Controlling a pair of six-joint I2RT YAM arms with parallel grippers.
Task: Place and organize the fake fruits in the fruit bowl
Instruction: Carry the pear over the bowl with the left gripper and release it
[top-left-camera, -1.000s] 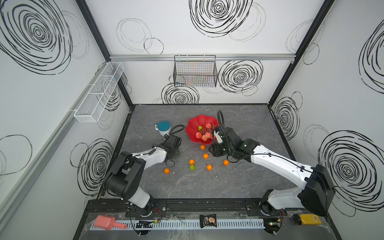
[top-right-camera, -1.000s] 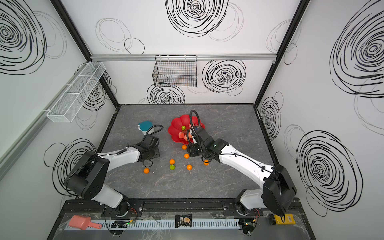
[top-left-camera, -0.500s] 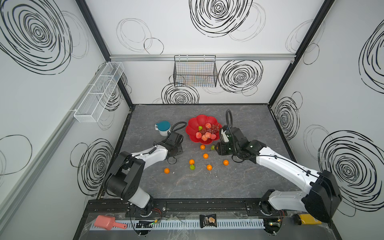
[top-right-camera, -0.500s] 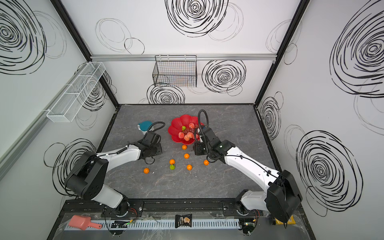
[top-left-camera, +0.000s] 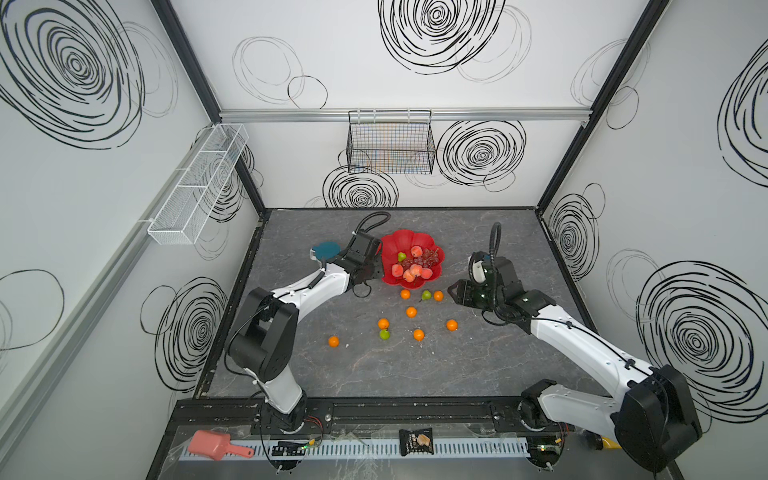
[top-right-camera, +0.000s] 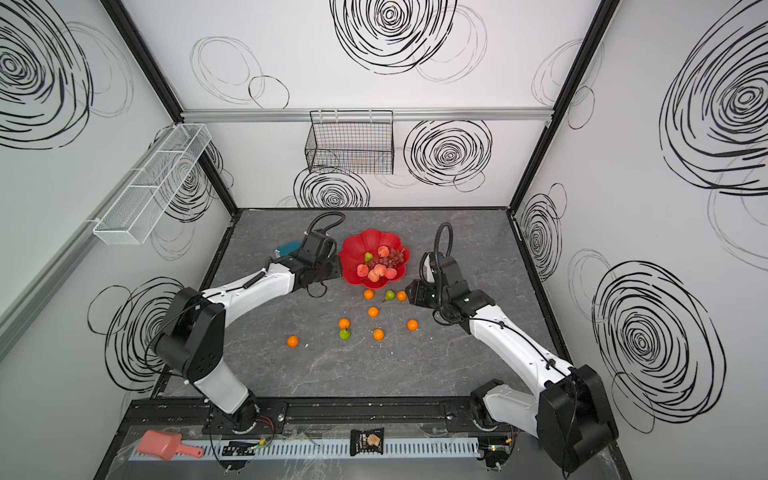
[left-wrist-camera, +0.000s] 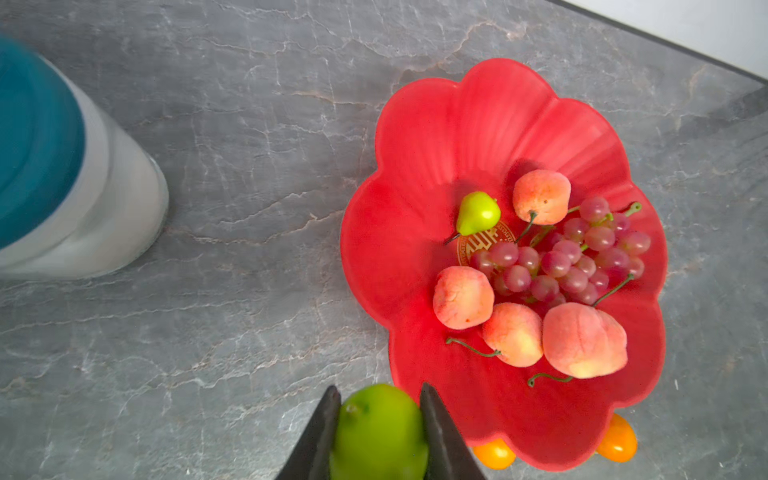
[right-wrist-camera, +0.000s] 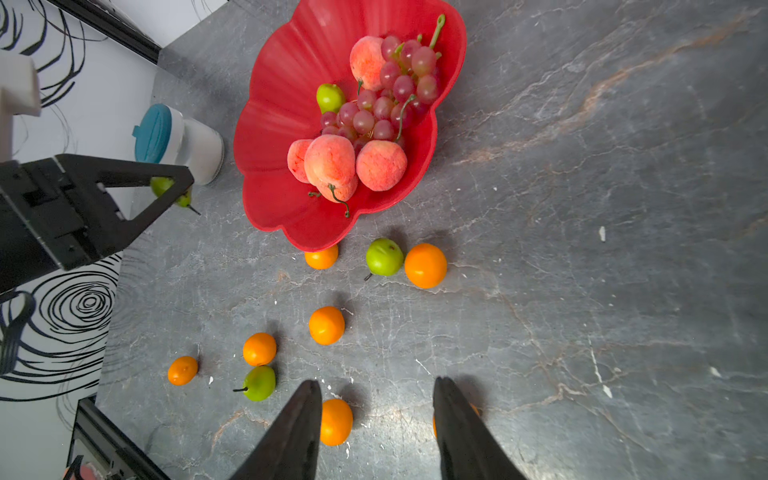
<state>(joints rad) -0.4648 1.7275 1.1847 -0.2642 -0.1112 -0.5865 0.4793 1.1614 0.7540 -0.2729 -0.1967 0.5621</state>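
The fruit bowl (top-left-camera: 399, 243) stands a little above the centre in both top views, on the grey table (top-left-camera: 415, 374). Inside it lie a green pear (left-wrist-camera: 478, 212), five peaches (left-wrist-camera: 584, 340) and the grape bunch (left-wrist-camera: 573, 257). The grapes cover a part of the gold emblem (left-wrist-camera: 478, 245) in the middle. Four of the peaches lie together on the side of the bowl that is lower in the top views; the fifth lies on the far side of the grapes.

At the left edge of the bowl in the top views is the left gripper (left-wrist-camera: 378, 399). Its fingers are pressed on a second green pear (left-wrist-camera: 380, 436), which fills the narrow gap between them and hangs beside the rim, not over the bowl.

Below the bowl in the top views, seven oranges (top-left-camera: 411, 311) and two loose pears (top-left-camera: 384, 333) are spread on the table. One orange sits partly under the rim, and near it a pear touches another orange.

The right gripper (right-wrist-camera: 376, 384) is right of the centre, beside this loose fruit. Its jaws stand about half apart and hold nothing; one orange lies just beside a finger.

A white mug (top-left-camera: 326, 249) with a teal lid stands left of the bowl, partly hidden behind the left arm.
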